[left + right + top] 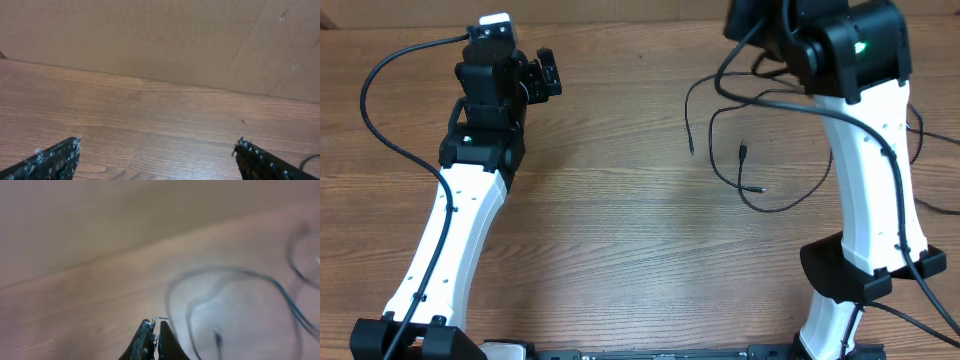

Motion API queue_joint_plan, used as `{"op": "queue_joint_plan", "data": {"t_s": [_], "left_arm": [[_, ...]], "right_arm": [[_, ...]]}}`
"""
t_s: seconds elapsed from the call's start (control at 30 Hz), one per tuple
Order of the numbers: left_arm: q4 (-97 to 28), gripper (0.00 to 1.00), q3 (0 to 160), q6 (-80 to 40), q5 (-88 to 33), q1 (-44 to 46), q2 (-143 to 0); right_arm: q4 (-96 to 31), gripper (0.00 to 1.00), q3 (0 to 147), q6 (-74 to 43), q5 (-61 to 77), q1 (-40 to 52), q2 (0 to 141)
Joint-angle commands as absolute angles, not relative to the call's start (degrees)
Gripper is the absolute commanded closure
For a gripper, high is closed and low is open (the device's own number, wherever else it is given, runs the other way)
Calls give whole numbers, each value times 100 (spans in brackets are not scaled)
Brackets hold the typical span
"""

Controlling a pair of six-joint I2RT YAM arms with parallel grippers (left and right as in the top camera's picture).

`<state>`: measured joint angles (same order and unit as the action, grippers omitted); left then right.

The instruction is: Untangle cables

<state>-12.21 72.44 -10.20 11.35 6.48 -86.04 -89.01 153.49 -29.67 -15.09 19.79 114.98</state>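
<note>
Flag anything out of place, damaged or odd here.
Nothing stands out. The thin black cables lie in loose overlapping loops on the brown wooden table, partly hidden under the white right arm; nothing looks spilled or damaged.

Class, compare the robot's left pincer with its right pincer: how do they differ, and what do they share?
The left pincer stands wide open; the right pincer is shut. The left pincer is over plain table wood; the right pincer's tips are beside the cables, grip unclear. Both have dark fingers.
</note>
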Motion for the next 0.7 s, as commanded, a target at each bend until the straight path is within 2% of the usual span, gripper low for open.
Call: {"op": "queue_joint_plan", "data": {"t_s": [0.0,0.07,0.17,0.3,0.4,0.53,0.67], "left_arm": [[-1197,0,7279,-1028,996,628,-8615],[-1199,0,7279,-1026,996,628,-8615],[-1197,0,7279,-1026,998,628,-8624],[-1240,0,7279,-1028,941,628,-8676],[-1308,0,7279,-1028,891,628,-8711],[-1323,1,7279,-1028,888,631,-8733],[-1310,0,7279,-1031,888,631,-8733]], "right_arm": [[-9369,96,15371,-3693,-1754,1708,11684],[-9708,92,15367,-3896,-1734,1540,11771],[-9706,79,15122,-3642,-1035,1295,11791],[-9706,36,14553,-3638,-696,1107,11791],[-9703,15,14064,-3594,-696,1061,11791],[-9695,0,13316,-3498,-676,1066,11791],[-9706,0,12652,-3111,-683,1085,11791]]}}
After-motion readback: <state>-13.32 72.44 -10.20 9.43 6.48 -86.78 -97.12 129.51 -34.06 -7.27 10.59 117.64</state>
